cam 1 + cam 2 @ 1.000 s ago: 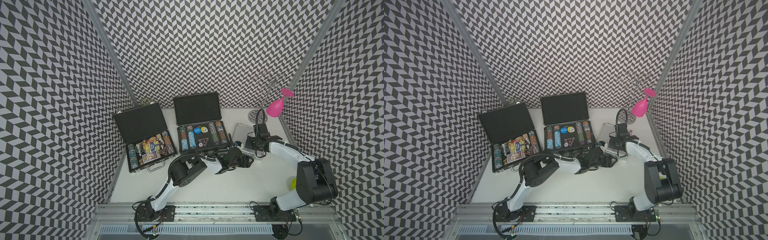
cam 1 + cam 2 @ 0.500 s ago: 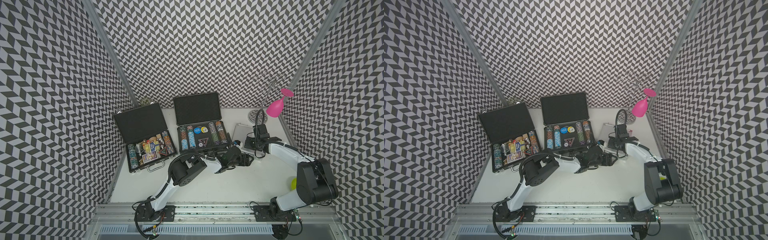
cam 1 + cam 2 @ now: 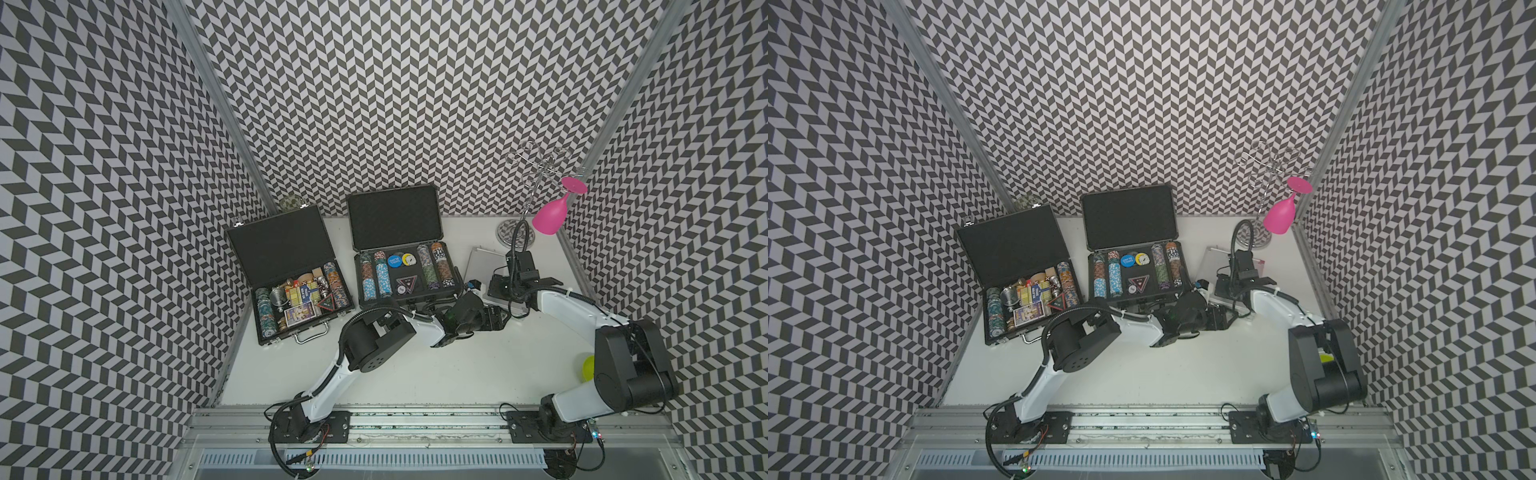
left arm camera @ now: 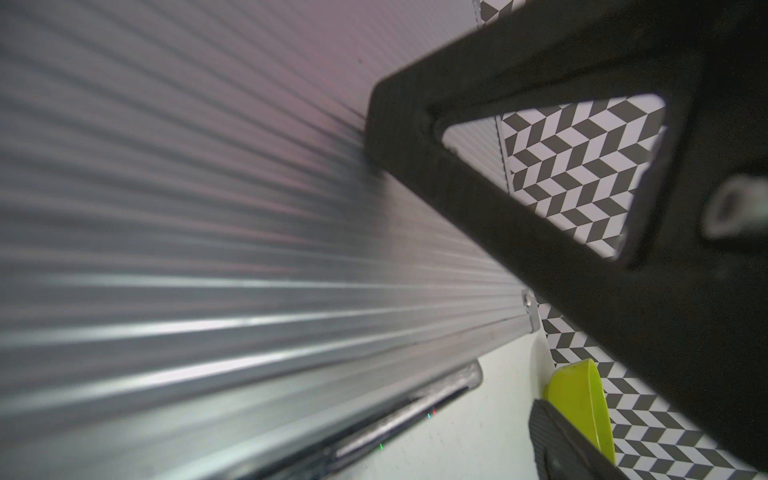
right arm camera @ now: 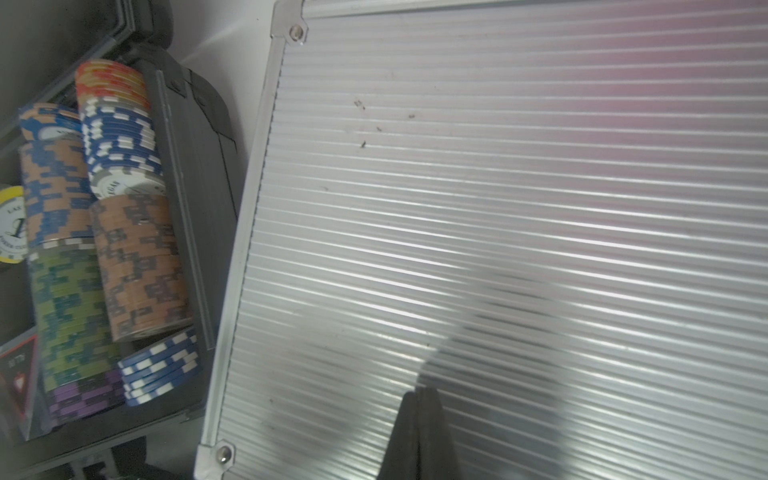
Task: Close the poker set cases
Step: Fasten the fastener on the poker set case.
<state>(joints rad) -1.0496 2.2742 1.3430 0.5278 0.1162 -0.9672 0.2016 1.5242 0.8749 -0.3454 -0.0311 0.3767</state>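
Three poker set cases lie on the white table. The flat black case [image 3: 278,245] at the left and the ribbed dark grey case [image 3: 395,216] in the middle stand open with chips showing. The smaller silver case [image 3: 482,262] [image 5: 498,187] at the right lies with its lid down. My right gripper [image 3: 500,286] [image 5: 419,415] is shut, its tips resting on the silver lid. My left gripper [image 3: 492,321] sits low at that case's front edge, by its metal handle [image 4: 415,407]. One finger pad [image 4: 548,436] shows far out to the side, touching nothing, so the jaws stand open.
A pink glass [image 3: 550,214] hangs upside down from a wire stand [image 3: 536,166] at the back right corner. A yellow-green bowl [image 3: 588,368] [image 4: 582,403] lies by the right wall near the right arm. Patterned walls close in three sides.
My left gripper has shifted slightly at the silver case's front edge, its fingers spreading. The right gripper and all three cases stay where they were.
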